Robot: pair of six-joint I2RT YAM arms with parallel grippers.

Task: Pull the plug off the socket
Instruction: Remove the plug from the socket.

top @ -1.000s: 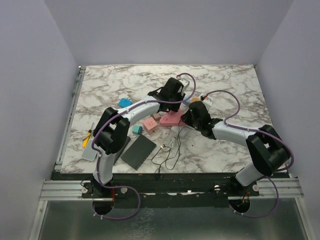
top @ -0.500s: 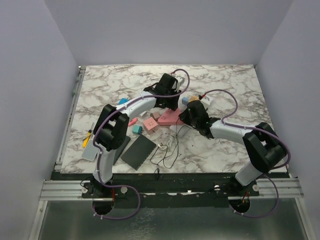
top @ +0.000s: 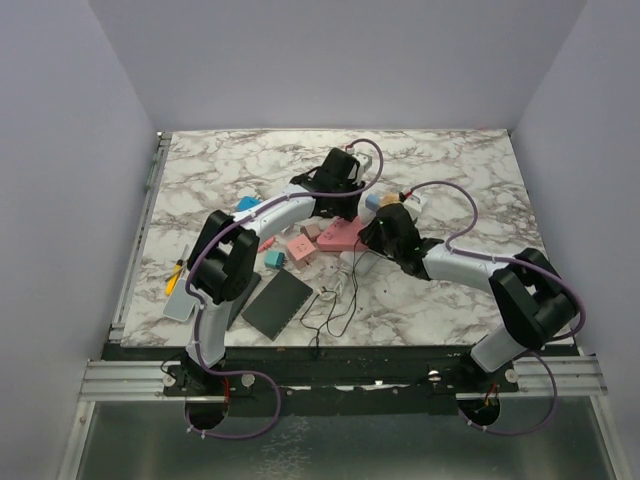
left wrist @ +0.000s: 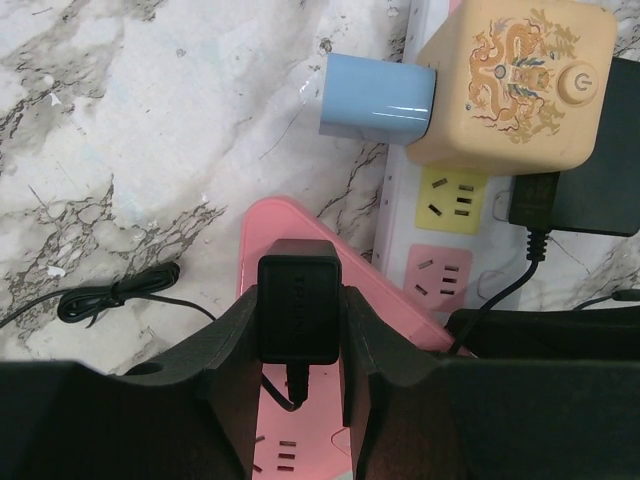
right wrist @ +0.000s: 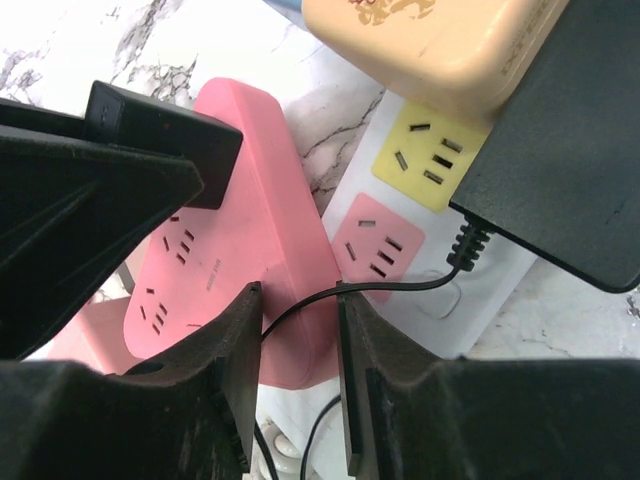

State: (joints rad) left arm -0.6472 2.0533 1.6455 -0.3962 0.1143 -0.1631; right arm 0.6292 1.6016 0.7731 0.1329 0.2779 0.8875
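My left gripper (left wrist: 298, 300) is shut on a small black plug (left wrist: 298, 315), which stands over a pink power strip (left wrist: 270, 215). Whether its prongs are still seated is hidden. Beside the pink strip lies the white socket (left wrist: 400, 215), with yellow and pink outlets. It carries a beige cube (left wrist: 510, 80) and a bigger black adapter (left wrist: 590, 170). My right gripper (right wrist: 300, 300) has its fingers a little apart over the rounded end of the pink strip (right wrist: 230, 250). A thin black cable (right wrist: 400, 287) crosses the gap. Whether the fingers clamp the strip is unclear. From above, both grippers (top: 345, 212) (top: 372, 236) meet mid-table.
A pale blue cylinder (left wrist: 375, 95) lies against the cube. A flat black pad (top: 277, 303), a pink square block (top: 300, 247), teal blocks (top: 273, 259) and loose black cable (top: 335, 300) lie near the front. A yellow screwdriver (top: 174, 275) rests by the left edge.
The left wrist has shifted a little to the left with the plug still in its fingers. The right gripper stays over the pink strip, its fingers a touch wider.
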